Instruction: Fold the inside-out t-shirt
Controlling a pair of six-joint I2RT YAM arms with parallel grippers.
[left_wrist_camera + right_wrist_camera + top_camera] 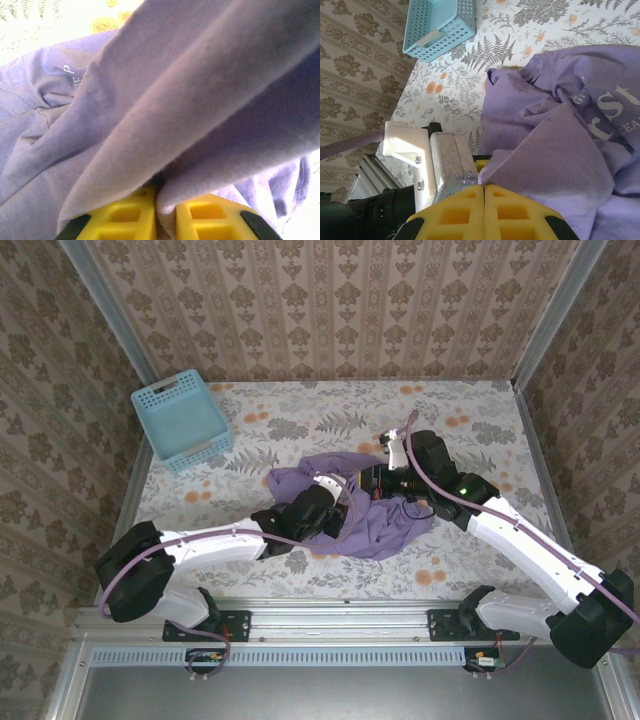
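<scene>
The inside-out t-shirt [388, 532] lies crumpled in a lavender heap at the middle of the table. White lettering shows on one face [610, 110]. My left gripper [348, 508] reaches into the heap from the left. In the left wrist view its yellow fingers [125, 215] are shut on a thick fold of the t-shirt [150, 100] that drapes over them. My right gripper [375, 485] comes in from the right, close to the left one. Its yellow fingers [460, 215] are pressed together, pinching a corner of the t-shirt [560, 165] at their tips.
A light-blue lattice basket [182, 420] stands at the back left of the flowered table [480, 420]. In the right wrist view the left gripper's silver and white body [445, 160] sits right beside the pinched corner. Patterned walls close in the table on three sides.
</scene>
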